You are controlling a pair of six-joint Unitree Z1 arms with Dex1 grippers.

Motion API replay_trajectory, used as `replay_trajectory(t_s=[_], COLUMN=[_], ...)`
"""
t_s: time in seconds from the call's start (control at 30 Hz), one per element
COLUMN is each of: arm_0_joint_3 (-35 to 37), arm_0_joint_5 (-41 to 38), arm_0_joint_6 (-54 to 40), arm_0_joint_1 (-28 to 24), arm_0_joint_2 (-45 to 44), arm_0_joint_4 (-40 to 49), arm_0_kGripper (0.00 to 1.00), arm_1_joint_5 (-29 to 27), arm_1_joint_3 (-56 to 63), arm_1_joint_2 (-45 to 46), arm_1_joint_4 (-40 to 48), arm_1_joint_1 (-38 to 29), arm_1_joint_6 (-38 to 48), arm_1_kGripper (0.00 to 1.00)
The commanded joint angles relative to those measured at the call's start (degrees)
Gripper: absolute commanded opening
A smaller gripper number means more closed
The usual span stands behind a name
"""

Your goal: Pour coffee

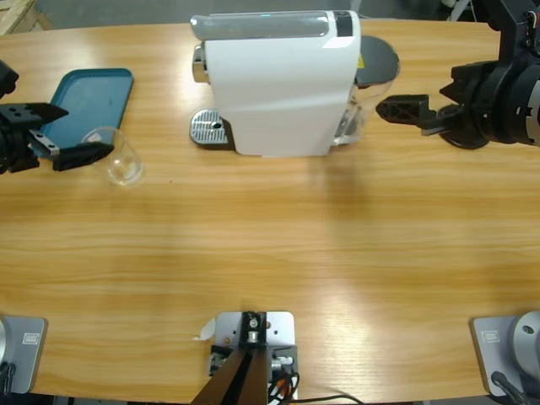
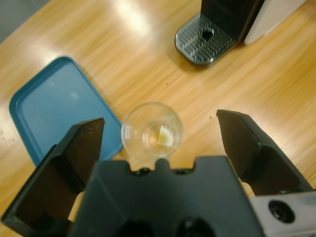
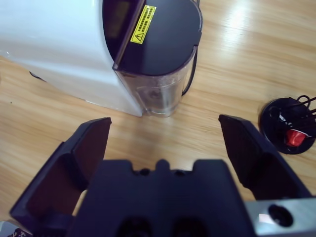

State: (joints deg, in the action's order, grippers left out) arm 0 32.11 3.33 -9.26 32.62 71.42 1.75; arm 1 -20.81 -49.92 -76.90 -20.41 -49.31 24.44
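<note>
2 arms, both grippers wide open, holding nothing. Left gripper (image 2: 158, 143) hovers over clear tumbler (image 1: 122, 156) near table's (image 1: 270, 253) left edge, beside blue tray (image 1: 89, 101). Step looks like reaching for the glass; next, jaws need to close on it, then carry to drip tray (image 1: 209, 128). Right gripper (image 3: 165, 143) faces coffee machine's (image 1: 278, 84) water tank (image 3: 163, 94). Coffee hard to confirm: only a faint tint in tumbler base.

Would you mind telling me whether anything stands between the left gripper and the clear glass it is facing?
Nothing visible does. The left gripper has its jaws open on either side of the clear glass, with only bare table between; the blue tray lies off to one side.
</note>
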Motion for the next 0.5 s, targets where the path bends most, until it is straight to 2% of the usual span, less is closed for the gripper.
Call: replay_trajectory(t_s=[0.03, 0.27, 0.5], arm_0_joint_3=[-4.2, -5.6, -6.5], arm_0_joint_5=[0.9, -0.2, -1.4], arm_0_joint_6=[0.1, 0.1, 0.1], arm_0_joint_1=[-2.9, -3.9, -3.9], arm_0_joint_2=[4.2, 9.8, 11.5], arm_0_joint_4=[-3.6, -8.4, -10.3], arm_0_kGripper=[1.0, 1.0, 1.0], arm_1_joint_5=[1.0, 1.5, 1.8], arm_1_joint_3=[3.3, 2.6, 2.8], arm_1_joint_2=[-0.2, -1.5, -2.7], arm_1_joint_4=[0.5, 0.9, 1.8], arm_1_joint_1=[0.9, 0.9, 0.9], arm_1_joint_6=[0.7, 0.7, 0.7], arm_1_kGripper=[1.0, 1.0, 1.0])
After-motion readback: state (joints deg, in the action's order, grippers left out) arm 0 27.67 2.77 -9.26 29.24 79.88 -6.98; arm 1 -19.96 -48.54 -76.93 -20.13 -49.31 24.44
